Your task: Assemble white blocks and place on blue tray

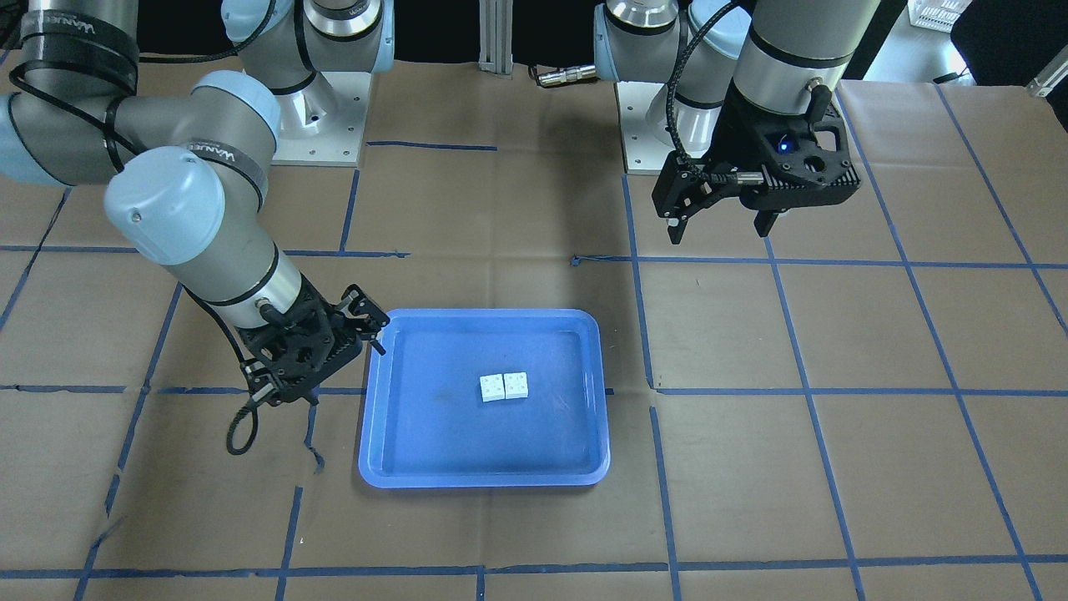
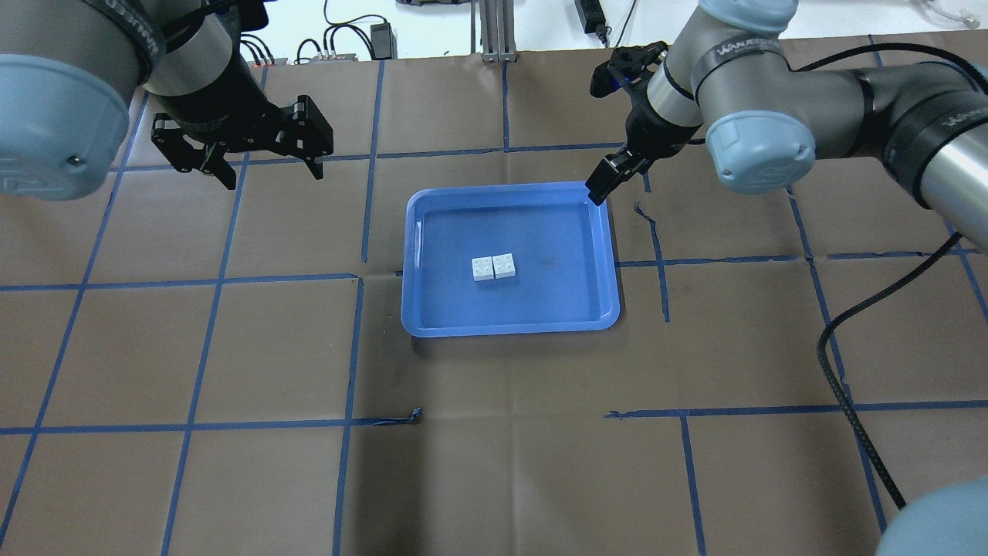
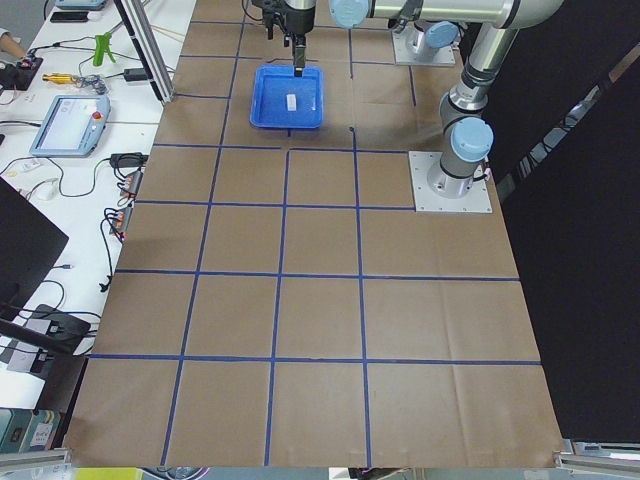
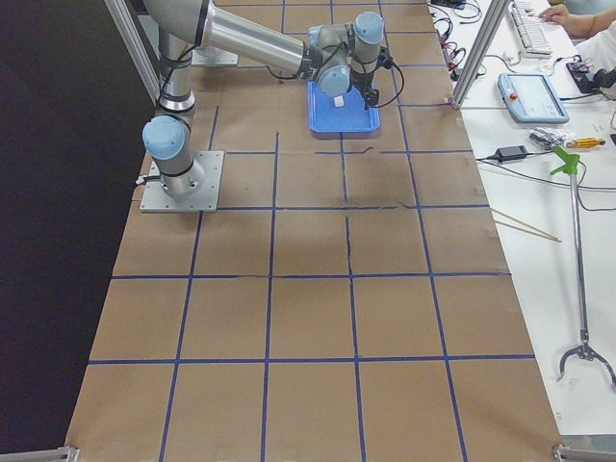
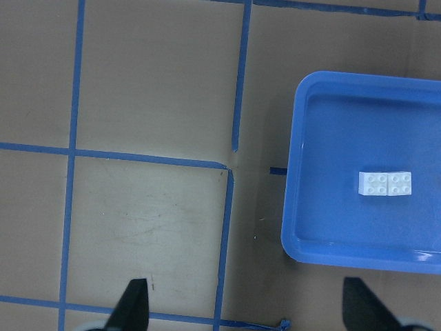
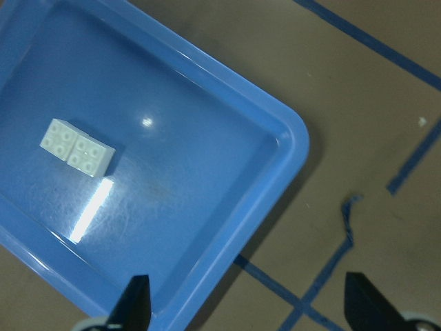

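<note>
The blue tray [image 2: 509,330] lies flat near the middle of the paper-covered table [image 2: 494,463], and the white blocks [image 2: 494,266] sit on its bottom, close to the centre and clear of the rim on every side. There are two of them, side by side with studs up and edges touching. They look joined into one piece, though from where I stand I can't be sure they are locked.

Looking down over the robot's shoulders, the left gripper [image 2: 272,176] hangs at about ten o'clock from the tray and well apart from it. Its wrist points straight down at bare table, its fingers are spread wide, and nothing is between them.

The right arm reaches in from three o'clock with the forearm almost level and the wrist bent down and tilted. The right gripper [image 2: 600,188] hovers just over the tray's one o'clock corner. Its wrist camera shows both fingers set far apart, and they hold nothing.
</note>
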`<state>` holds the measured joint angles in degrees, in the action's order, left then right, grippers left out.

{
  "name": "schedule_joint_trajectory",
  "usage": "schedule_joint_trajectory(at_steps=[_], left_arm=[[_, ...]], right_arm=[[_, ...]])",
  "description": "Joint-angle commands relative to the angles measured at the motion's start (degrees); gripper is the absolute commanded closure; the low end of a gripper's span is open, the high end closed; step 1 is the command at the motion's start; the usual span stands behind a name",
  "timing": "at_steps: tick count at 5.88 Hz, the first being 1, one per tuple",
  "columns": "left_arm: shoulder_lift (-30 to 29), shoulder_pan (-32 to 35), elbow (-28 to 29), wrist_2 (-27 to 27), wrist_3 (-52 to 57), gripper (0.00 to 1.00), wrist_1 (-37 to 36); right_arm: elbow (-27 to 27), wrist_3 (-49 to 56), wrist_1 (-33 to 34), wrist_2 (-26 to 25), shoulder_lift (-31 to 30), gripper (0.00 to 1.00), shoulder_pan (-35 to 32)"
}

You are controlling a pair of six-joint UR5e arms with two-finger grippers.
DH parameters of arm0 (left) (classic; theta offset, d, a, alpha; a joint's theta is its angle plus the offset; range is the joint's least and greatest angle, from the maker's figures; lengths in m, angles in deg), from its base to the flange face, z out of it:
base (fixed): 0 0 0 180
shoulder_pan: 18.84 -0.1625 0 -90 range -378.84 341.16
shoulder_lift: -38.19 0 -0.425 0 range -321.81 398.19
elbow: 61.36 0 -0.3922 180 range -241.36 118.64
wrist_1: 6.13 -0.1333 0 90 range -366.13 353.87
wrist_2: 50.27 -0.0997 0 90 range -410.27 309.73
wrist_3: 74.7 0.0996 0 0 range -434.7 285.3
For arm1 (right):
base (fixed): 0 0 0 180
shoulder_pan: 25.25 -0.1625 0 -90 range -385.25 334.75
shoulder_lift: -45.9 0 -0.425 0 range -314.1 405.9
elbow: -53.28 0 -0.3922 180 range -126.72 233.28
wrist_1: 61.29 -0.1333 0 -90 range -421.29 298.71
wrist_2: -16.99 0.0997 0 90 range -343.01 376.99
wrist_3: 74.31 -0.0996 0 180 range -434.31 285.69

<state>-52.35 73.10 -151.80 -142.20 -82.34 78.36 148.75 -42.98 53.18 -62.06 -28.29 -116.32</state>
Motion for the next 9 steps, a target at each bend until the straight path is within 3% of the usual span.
schedule_joint_trajectory(at_steps=[1,4,6,7,9], left_arm=[[0.09,0.00,0.00,0.00,0.00,0.01,0.06],[0.10,0.00,0.00,0.00,0.00,0.01,-0.03],[0.10,0.00,0.00,0.00,0.00,0.01,0.06],[0.10,0.00,0.00,0.00,0.00,0.01,0.06],[0.10,0.00,0.00,0.00,0.00,0.01,0.06]], right_arm=[[-0.38,-16.21,-7.73,-7.15,-5.50,0.00,1.15],[-0.47,-33.20,-13.98,-7.17,-10.16,0.00,1.94],[-6.67,-35.27,-27.65,-9.78,-13.77,0.00,2.03],[-9.49,-35.28,-30.33,-12.59,-13.87,0.00,2.29],[-10.14,-35.19,-31.59,-12.09,-14.66,0.00,1.95]])
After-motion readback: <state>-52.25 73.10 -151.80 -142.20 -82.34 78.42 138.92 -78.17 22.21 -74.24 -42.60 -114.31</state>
